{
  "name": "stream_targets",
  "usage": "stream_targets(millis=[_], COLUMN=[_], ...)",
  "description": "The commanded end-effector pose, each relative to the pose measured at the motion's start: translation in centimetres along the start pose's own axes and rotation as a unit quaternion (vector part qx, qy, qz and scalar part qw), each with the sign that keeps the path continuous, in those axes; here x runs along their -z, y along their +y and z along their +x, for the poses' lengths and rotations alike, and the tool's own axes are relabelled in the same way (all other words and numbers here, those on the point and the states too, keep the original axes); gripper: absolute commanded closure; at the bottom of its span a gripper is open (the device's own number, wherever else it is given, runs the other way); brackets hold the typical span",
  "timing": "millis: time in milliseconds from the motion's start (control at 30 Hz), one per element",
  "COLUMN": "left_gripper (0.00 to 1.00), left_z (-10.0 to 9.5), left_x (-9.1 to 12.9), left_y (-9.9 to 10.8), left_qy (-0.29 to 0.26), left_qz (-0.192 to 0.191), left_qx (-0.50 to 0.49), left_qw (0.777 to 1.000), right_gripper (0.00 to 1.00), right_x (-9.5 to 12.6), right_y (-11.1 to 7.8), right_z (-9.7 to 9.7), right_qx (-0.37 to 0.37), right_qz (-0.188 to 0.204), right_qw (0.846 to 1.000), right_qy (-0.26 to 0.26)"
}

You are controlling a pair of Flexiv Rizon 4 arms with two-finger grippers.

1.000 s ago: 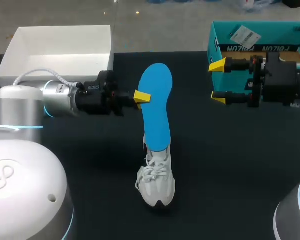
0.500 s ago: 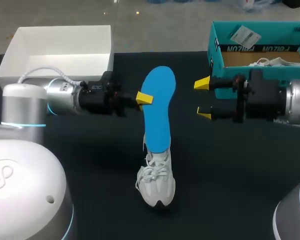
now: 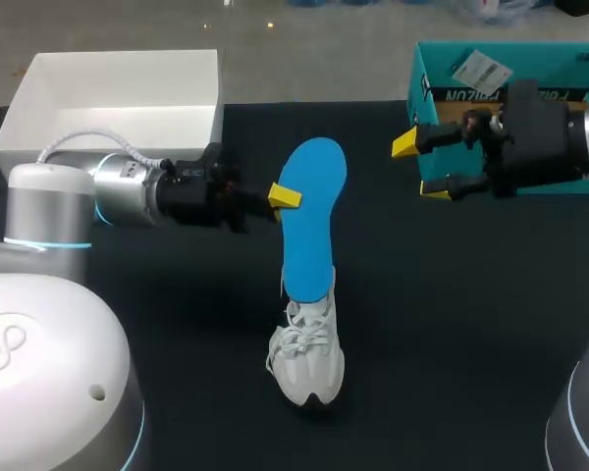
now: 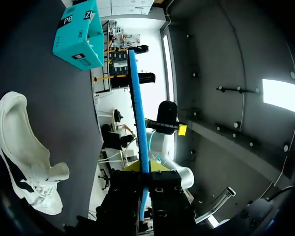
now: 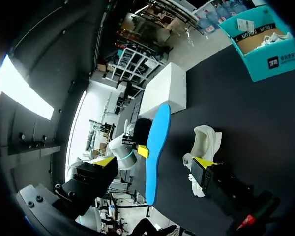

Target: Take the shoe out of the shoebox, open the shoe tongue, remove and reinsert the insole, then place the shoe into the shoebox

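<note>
Black tabletop [image 3: 471, 324] fills my head view, so I work from the fingers out. My left gripper [image 3: 290, 199] is clamped on the blue insole [image 3: 309, 226], pinching it a little past its middle. In the left wrist view the insole [image 4: 137, 113] runs edge-on between the two fingers, pressed from both sides. It is held nearly level, one end at 12 o'clock and the other end at 6 o'clock over the shoe's collar.

The white shoe [image 3: 307, 353] rests on the table at 6 o'clock from the insole, toe towards 6 o'clock. The right wrist view shows the insole [image 5: 155, 152] clear of the shoe [image 5: 201, 147], so I judge it fully out.

My right gripper [image 3: 419, 168] hangs at 3 o'clock from the insole with its fingers spread wide and nothing between them. Just behind it, at 1 o'clock on the table, is the teal shoebox [image 3: 510, 69]. A white box [image 3: 118, 98] sits at 11 o'clock.

Removal looks done, so reinsertion is the step in hand. Next I would turn the insole's 6 o'clock end into the shoe opening. The right gripper should steady the shoe or hold the collar open, or the shoe may slide.
</note>
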State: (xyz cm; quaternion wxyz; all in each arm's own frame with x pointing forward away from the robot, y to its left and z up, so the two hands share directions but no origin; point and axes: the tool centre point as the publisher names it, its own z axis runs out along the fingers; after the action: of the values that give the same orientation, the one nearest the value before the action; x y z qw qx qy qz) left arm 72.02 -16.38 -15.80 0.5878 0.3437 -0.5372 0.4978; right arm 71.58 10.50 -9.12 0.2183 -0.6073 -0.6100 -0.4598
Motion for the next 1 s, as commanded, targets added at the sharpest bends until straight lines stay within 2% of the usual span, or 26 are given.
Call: stream_targets(millis=[33, 200, 233, 267, 667, 700, 733, 900, 967, 1000], left_gripper=[1.00, 1.00, 1.00, 1.00, 1.00, 1.00, 1.00, 1.00, 1.00, 1.00], left_z=[-0.4, -0.9, -0.9, -1.0, -0.5, -0.5, -0.5, -0.7, -0.9, -1.0], left_x=[0.5, 0.3, 0.2, 0.2, 0.2, 0.2, 0.3, 0.1, -0.1, -0.2], left_y=[-0.6, -1.0, -1.1, -1.1, -1.9, -2.0, -2.1, -2.3, -2.4, -2.4], left_qy=[0.000, -0.002, -0.003, -0.003, -0.018, -0.019, -0.019, -0.024, -0.028, -0.029], left_qz=[-0.007, -0.009, -0.010, -0.010, -0.012, -0.012, -0.011, -0.009, -0.008, -0.008], left_qx=[0.005, 0.009, 0.009, 0.010, 0.012, 0.012, 0.012, 0.014, 0.015, 0.015], left_qw=[1.000, 1.000, 1.000, 1.000, 1.000, 1.000, 1.000, 1.000, 0.999, 0.999], right_gripper=[0.00, 0.00, 0.00, 0.00, 0.00, 0.00, 0.00, 0.00, 0.00, 0.00], right_x=[2.4, 2.0, 1.9, 2.0, 2.0, 1.7, 1.5, 0.6, 0.1, -0.1], right_y=[0.0, -0.4, -0.5, -0.3, -0.3, -0.3, -0.4, -0.9, -1.4, -1.5], right_z=[1.8, 2.1, 2.0, 2.2, 2.2, 2.4, 2.5, 2.6, 2.9, 2.9], right_qx=[0.124, 0.198, 0.199, 0.187, 0.187, 0.196, 0.190, 0.147, 0.144, 0.132], right_qz=[0.004, 0.019, 0.010, -0.003, -0.003, 0.003, 0.010, 0.049, 0.071, 0.075], right_qw=[0.963, 0.915, 0.913, 0.925, 0.925, 0.911, 0.905, 0.890, 0.875, 0.876], right_qy=[-0.237, -0.351, -0.357, -0.331, -0.331, -0.364, -0.379, -0.430, -0.456, -0.459])
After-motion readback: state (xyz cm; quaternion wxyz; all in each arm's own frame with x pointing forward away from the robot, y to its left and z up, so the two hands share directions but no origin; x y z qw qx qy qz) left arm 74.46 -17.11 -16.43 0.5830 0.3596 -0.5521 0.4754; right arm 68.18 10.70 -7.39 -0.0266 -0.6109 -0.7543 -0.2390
